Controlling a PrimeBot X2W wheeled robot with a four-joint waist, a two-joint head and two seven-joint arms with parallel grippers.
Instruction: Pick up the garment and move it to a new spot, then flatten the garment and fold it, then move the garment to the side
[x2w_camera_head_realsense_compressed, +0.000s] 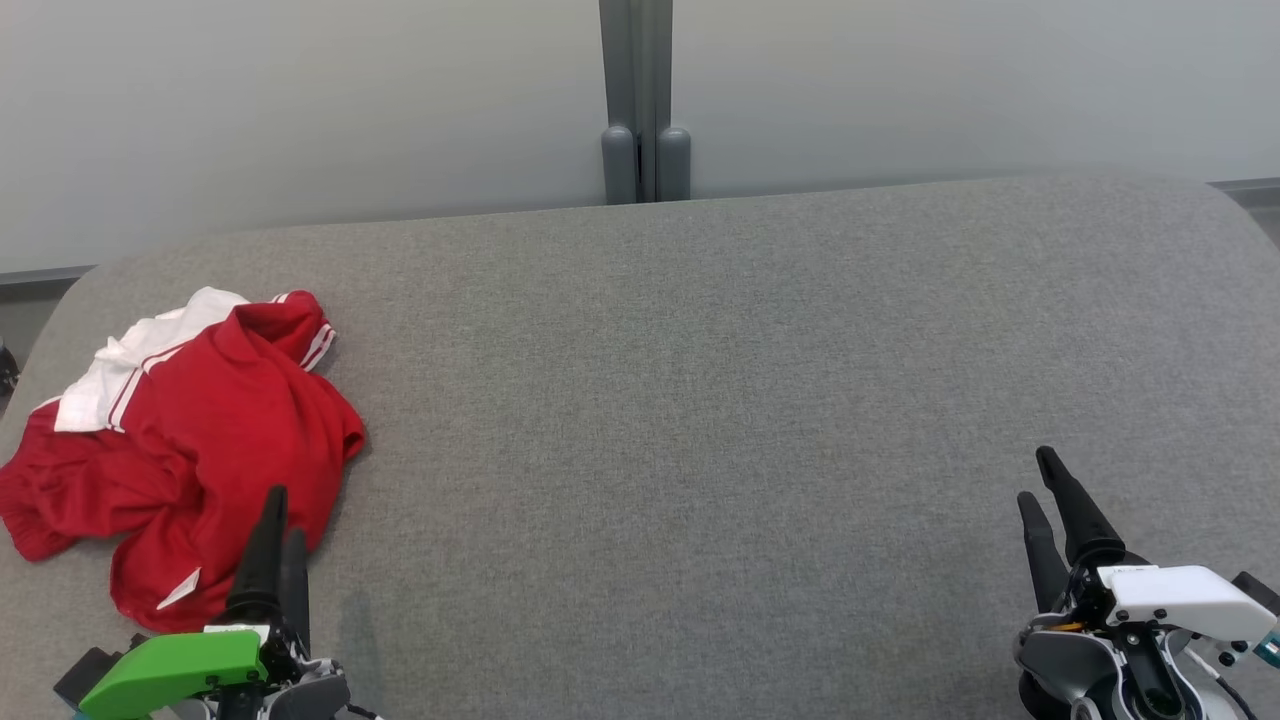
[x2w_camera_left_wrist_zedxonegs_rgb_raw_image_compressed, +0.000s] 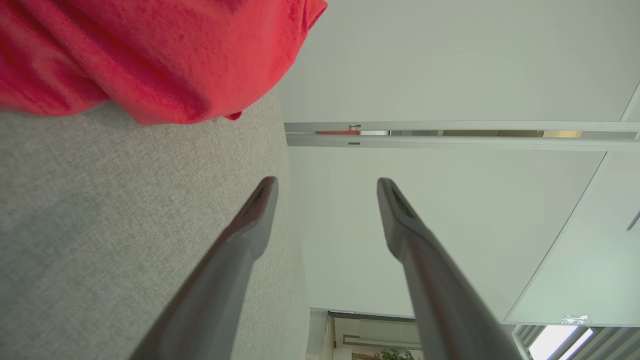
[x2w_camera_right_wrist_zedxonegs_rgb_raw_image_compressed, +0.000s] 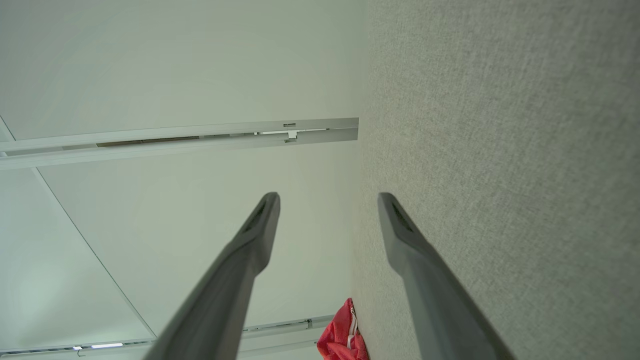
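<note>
As it lies crumpled, garment (x2w_camera_head_realsense_compressed: 200, 440), collar (x2w_camera_head_realsense_compressed: 130, 365) pointing far-left

Grey surface (x2w_camera_head_realsense_compressed: 700, 400) unobstructed across centre and right; crumpled red garment (x2w_camera_head_realsense_compressed: 190, 440) occupies left end; wall panel (x2w_camera_head_realsense_compressed: 300, 100) bounds far edge.

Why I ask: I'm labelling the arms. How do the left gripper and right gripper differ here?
The left gripper has a green housing; the right gripper has a white housing. The left gripper sits at the near edge of the red-and-white shirt; the right gripper is over bare grey fabric surface, far from it. Both have long dark fingers, jaws apart, holding nothing.
</note>
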